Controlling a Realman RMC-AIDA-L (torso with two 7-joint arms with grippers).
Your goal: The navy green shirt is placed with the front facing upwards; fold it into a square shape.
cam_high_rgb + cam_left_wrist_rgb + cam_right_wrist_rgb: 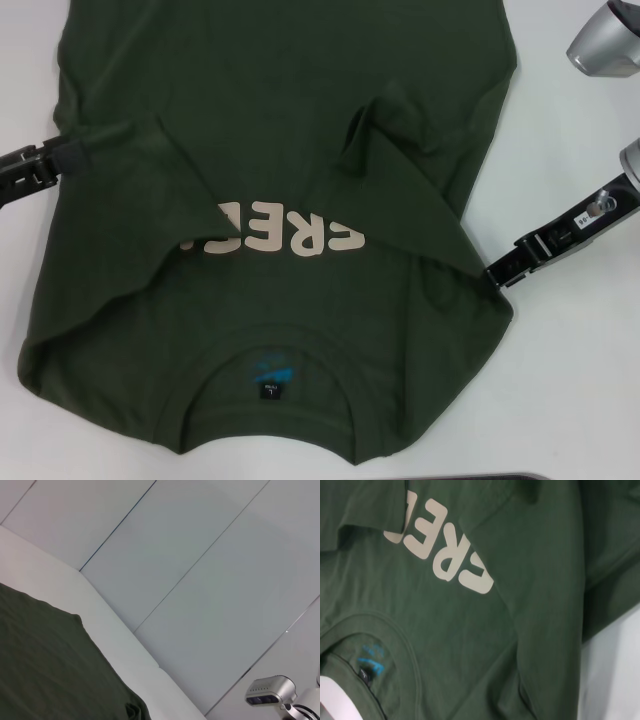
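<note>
With both sleeves folded inward across the chest, the navy green shirt [270, 250] lay front-up on the white worktop [570, 400], collar [272, 395] on the near side, its cream lettering [290, 232] partly covered by the left flap. The left gripper [70, 158] sat at the shirt's left edge and the right gripper [500, 272] at its right edge; whether either was pinching cloth or spread I could not tell. Judging by this, the side folds were in hand. To do it well, each flap should lie flat with straight, parallel edges, the bunched crease near the far centre smoothed before the hem is brought toward the collar.
</note>
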